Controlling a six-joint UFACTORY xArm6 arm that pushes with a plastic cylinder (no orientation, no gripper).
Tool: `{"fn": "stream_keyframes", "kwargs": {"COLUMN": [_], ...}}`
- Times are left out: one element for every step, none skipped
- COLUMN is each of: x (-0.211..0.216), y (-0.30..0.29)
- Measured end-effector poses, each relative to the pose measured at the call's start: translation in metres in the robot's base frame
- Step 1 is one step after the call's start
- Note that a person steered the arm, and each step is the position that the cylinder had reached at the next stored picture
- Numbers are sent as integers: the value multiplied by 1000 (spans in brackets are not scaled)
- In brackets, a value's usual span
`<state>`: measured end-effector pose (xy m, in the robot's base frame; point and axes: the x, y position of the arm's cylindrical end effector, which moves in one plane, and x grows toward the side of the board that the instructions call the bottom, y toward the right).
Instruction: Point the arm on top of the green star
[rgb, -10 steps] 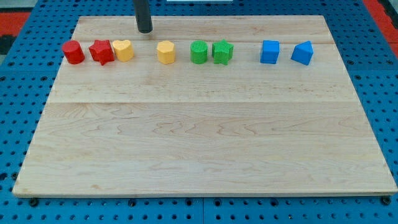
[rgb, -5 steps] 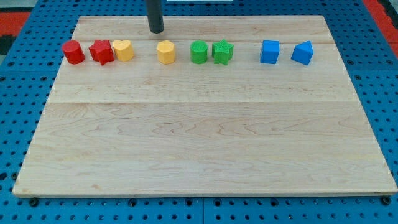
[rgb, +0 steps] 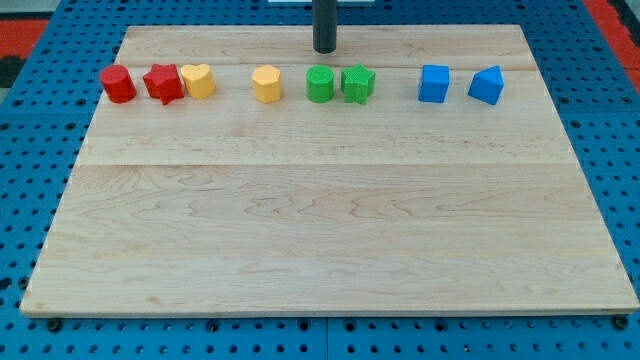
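Note:
The green star (rgb: 358, 83) sits in a row of blocks near the view's top, right of the middle. A green cylinder (rgb: 320, 84) stands just to its left. My tip (rgb: 324, 49) is on the board above the green cylinder, up and to the left of the green star, touching neither.
The row on the wooden board (rgb: 330, 230) also holds a red cylinder (rgb: 118, 84), a red star (rgb: 163, 83), a yellow heart (rgb: 199, 80), a yellow hexagon (rgb: 267, 84), a blue cube (rgb: 434, 83) and a blue wedge-like block (rgb: 487, 85).
My tip has slid to the view's right along the top of the board, from above the gap between the yellow heart and the yellow hexagon to above the green cylinder. No block has moved.

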<state>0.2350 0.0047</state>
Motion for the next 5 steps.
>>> {"fn": "stream_keyframes", "kwargs": {"x": [0, 3, 5, 6, 6], "y": [1, -3, -9, -10, 12]}}
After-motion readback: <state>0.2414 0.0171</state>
